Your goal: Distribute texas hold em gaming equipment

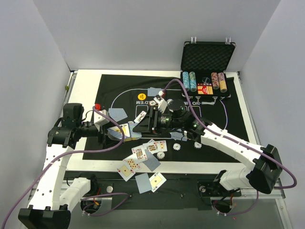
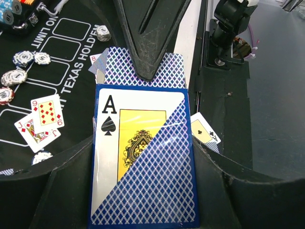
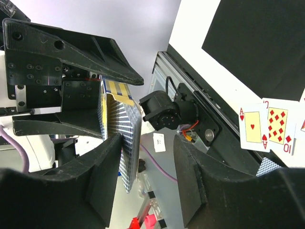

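L tool clamps pack, R tool astride

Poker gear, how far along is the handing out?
Partway. Several cards and a few chips already lie on the mat. The left gripper holds the card box; the right gripper, open, straddles its protruding cards. Chip stacks still sit in the case.

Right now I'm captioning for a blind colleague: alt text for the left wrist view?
A card box showing an ace of spades fills the middle, clamped between the left arm's jaws. Loose cards and poker chips lie on the black mat at the picture's left.
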Available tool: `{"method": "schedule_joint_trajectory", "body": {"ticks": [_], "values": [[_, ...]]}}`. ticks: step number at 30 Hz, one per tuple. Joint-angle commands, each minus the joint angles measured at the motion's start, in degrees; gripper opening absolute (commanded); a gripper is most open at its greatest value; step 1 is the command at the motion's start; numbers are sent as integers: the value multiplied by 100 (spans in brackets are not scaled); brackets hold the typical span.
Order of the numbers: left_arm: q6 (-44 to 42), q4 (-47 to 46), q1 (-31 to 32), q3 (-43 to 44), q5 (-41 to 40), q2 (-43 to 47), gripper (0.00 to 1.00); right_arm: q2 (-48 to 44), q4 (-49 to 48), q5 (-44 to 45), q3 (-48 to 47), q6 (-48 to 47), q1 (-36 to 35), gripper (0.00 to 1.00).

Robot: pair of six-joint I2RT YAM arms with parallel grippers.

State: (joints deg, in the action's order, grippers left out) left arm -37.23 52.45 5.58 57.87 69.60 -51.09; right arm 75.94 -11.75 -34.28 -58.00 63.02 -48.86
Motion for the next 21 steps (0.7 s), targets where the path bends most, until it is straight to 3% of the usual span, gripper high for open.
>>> {"method": "schedule_joint_trajectory", "body": {"ticks": [1,21], "values": [[50,-261,22,155,212,3,0,96,331,-43,-300,-387,-45,42],[287,-657,13,-144,203,170,0,-519,542,159,69,-405,166,30]]}}
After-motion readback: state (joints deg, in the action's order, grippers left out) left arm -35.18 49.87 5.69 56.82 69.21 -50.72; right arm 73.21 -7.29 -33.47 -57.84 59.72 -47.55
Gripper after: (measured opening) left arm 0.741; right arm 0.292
